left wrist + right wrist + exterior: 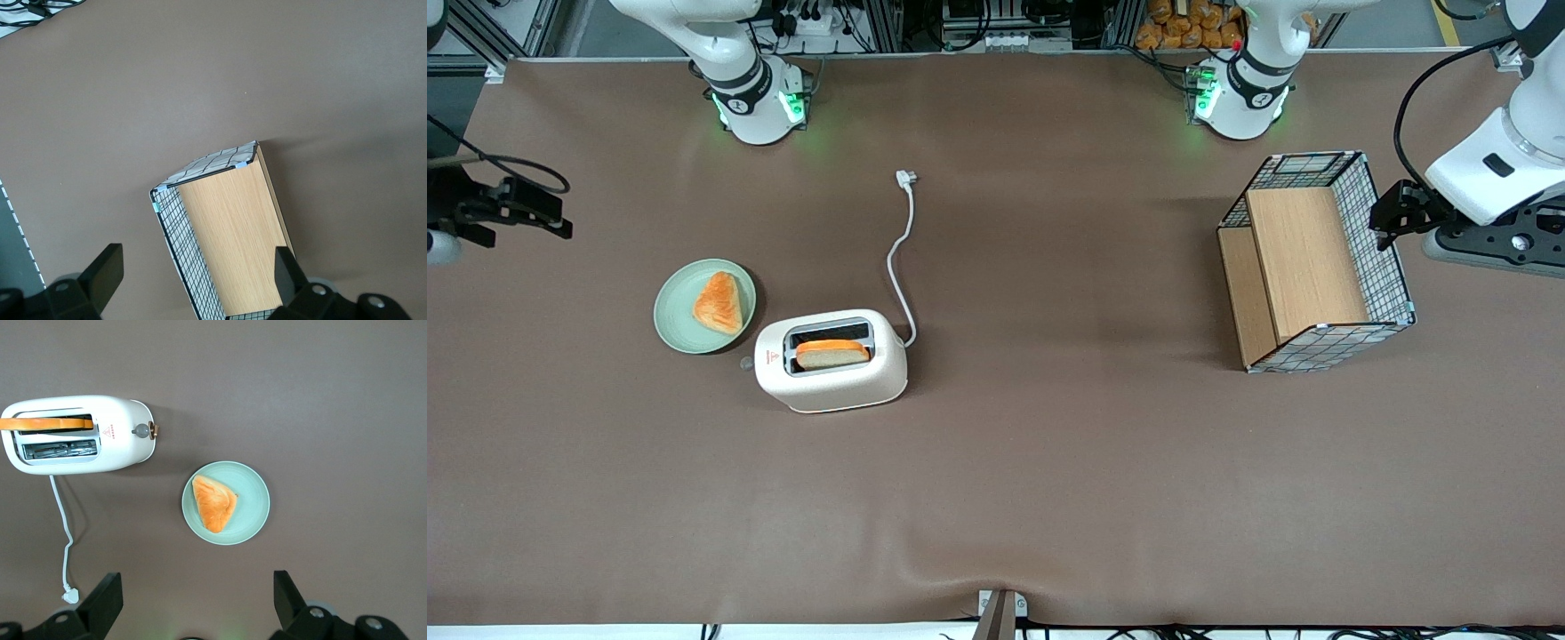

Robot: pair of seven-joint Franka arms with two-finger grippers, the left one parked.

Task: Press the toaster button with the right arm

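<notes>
Slim black gripper (525, 212) at frame's left edge, fingers spread, holding nothing, well apart from cream-white rounded toaster (831, 360). Small grey round button (141, 431) untouched; pressing not begun.

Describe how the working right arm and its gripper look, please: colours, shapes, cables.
At the working arm's end of the table, the right arm's gripper is slim, black and angular, with a black cable looping above it. In the right wrist view its two fingers are dark, blocky and set wide apart. The arm itself is mostly out of frame.
</notes>
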